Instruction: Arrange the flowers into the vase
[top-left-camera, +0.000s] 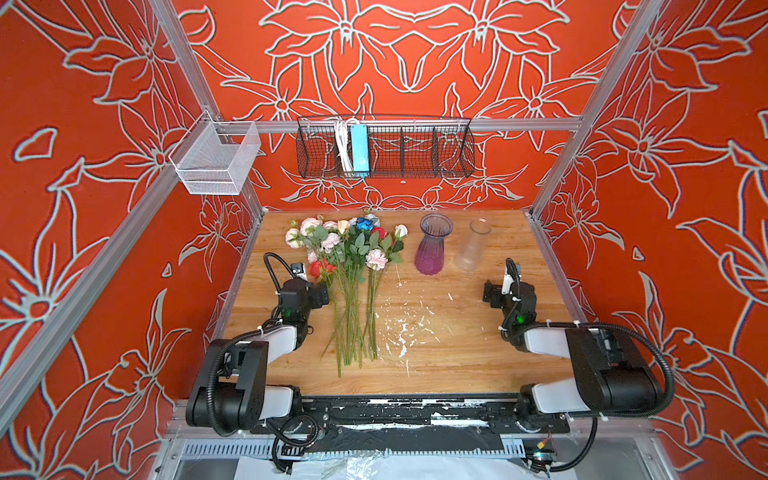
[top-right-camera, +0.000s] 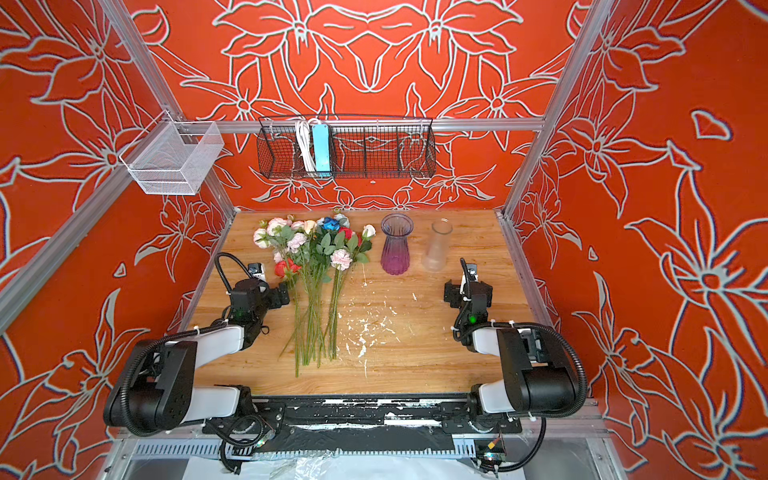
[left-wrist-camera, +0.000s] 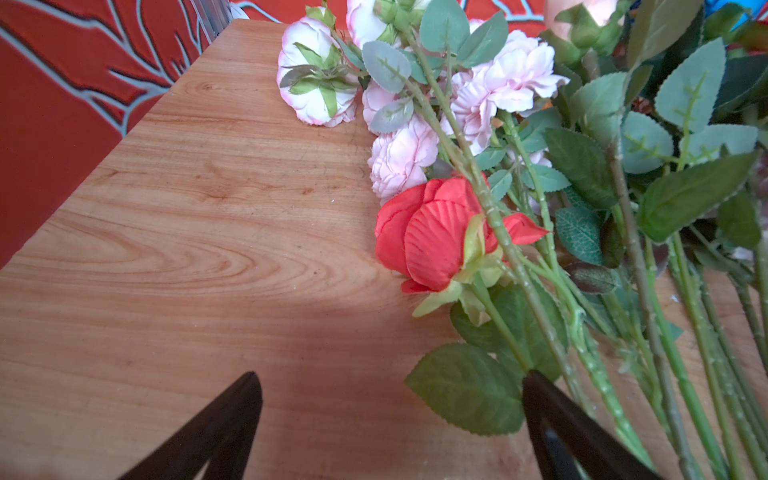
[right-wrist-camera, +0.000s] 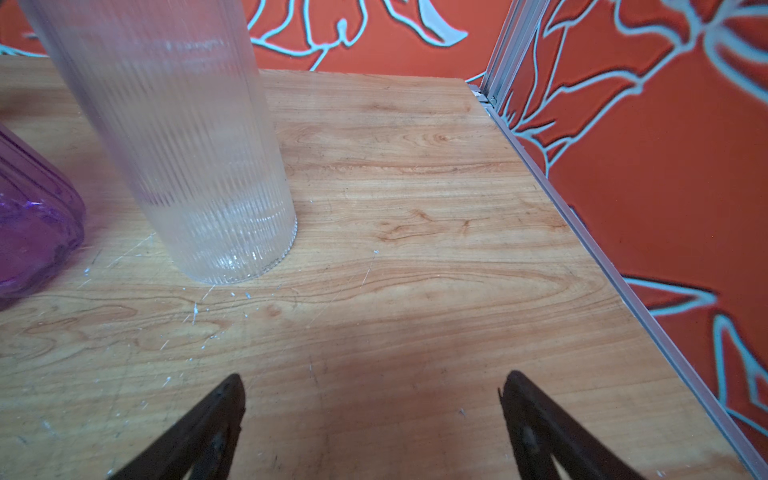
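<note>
The flowers (top-left-camera: 353, 266) (top-right-camera: 320, 266) lie in one bunch on the wooden table (top-left-camera: 457, 353), blooms toward the back wall and stems toward the front. Pink, white, blue and red heads show in both top views. In the left wrist view a red rose (left-wrist-camera: 432, 232) and pale pink blooms (left-wrist-camera: 503, 83) lie just ahead. My left gripper (top-left-camera: 318, 293) (left-wrist-camera: 390, 378) is open beside the bunch's left edge, one finger over a leaf. A purple vase (top-left-camera: 433, 245) (top-right-camera: 395, 245) stands upright right of the flowers, with a clear ribbed vase (top-left-camera: 473, 245) (right-wrist-camera: 187, 145) beside it. My right gripper (top-left-camera: 494, 293) (right-wrist-camera: 374, 376) is open and empty, short of the clear vase.
A black wire basket (top-left-camera: 384, 147) holding a blue power strip hangs on the back rail, and a white mesh basket (top-left-camera: 216, 160) hangs at the left post. White flecks (top-left-camera: 401, 332) mark the table's middle. An aluminium frame rail (right-wrist-camera: 582, 216) bounds the table's right edge.
</note>
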